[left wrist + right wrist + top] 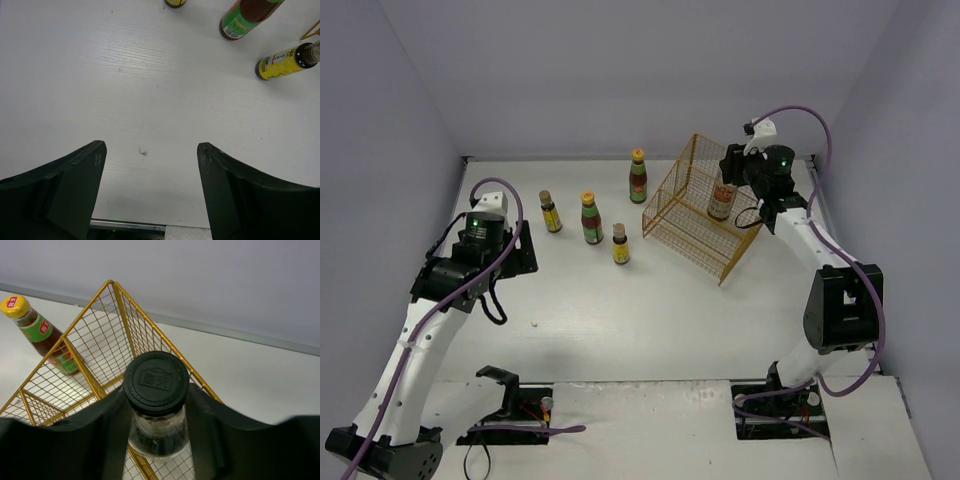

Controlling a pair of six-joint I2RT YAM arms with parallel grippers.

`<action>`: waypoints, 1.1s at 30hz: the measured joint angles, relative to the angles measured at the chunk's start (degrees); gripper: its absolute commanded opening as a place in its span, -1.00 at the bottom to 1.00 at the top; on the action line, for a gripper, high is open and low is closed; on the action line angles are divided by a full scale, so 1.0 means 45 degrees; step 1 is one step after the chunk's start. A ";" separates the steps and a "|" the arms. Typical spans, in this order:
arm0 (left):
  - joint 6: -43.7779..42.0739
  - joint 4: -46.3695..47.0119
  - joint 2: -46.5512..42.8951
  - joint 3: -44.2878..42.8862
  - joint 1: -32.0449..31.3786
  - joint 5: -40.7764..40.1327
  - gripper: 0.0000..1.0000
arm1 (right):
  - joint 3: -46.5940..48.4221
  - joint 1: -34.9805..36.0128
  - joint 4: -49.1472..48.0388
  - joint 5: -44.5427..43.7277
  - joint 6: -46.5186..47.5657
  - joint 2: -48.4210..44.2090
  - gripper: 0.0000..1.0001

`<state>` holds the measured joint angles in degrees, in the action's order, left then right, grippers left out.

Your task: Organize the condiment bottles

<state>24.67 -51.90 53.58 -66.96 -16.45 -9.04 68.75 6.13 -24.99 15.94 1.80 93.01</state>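
Observation:
The tall clear bottle with the black cap (156, 382) and white-red label (721, 200) stands upright inside the gold wire basket (692, 232), at its far right corner. My right gripper (738, 180) is opening around its neck, one finger (100, 430) on each side. Two dark orange-capped bottles (638, 177) (592, 218) and two short yellow-labelled bottles (551, 212) (620, 244) stand on the table left of the basket. My left gripper (150, 150) (517, 245) is open and empty over bare table, left of the bottles.
The basket's wire rim (117, 315) rises just beyond the black-capped bottle, with an orange-capped bottle (37, 330) behind its mesh. The left wrist view shows a green-labelled bottle (240, 17) and a yellow-labelled one (285, 60) at the top right. Walls close the table at the back and sides.

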 measured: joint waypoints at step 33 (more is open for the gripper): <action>-0.0121 0.0223 -0.0073 0.0024 0.0000 0.0005 0.47 | 0.6926 0.4269 0.3934 -0.0675 0.1098 0.0374 0.98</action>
<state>24.12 -50.89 53.25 -66.85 -16.45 -9.02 99.92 25.34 -7.29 12.91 6.74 94.70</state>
